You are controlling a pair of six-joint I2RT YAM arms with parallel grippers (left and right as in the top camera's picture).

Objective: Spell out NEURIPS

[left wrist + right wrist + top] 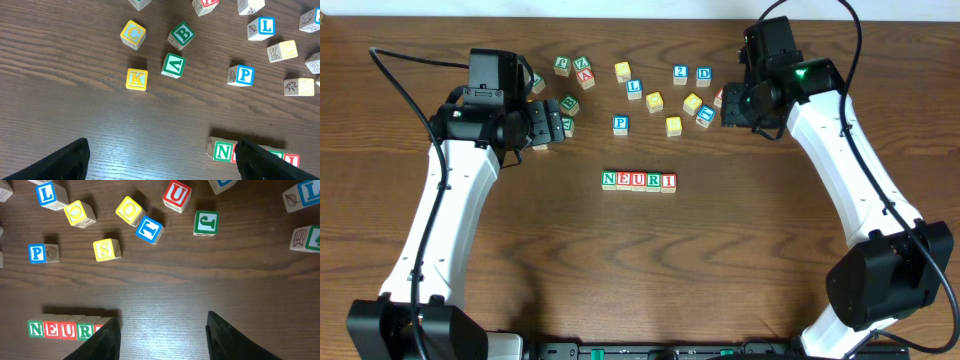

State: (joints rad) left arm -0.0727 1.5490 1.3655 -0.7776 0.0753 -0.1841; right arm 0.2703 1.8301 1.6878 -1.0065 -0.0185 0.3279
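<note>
A row of cubes reading N, E, U, R, I (639,181) lies at the table's middle. In the right wrist view the row (60,329) sits low on the left, partly behind a finger. In the left wrist view only its N cube (222,151) shows clearly. A blue P cube (620,124) (244,75) (36,253) lies apart behind the row. A yellow S cube (673,126) (106,249) lies to its right. My left gripper (560,117) (161,150) is open and empty. My right gripper (728,108) (161,322) is open too, over bare wood.
Loose cubes are scattered across the back: yellow K (136,79), green B (181,34), yellow C (133,34), blue L (47,194), blue T (150,229), green J (206,222), red U (176,195), blue 2 (680,73) and D (704,74).
</note>
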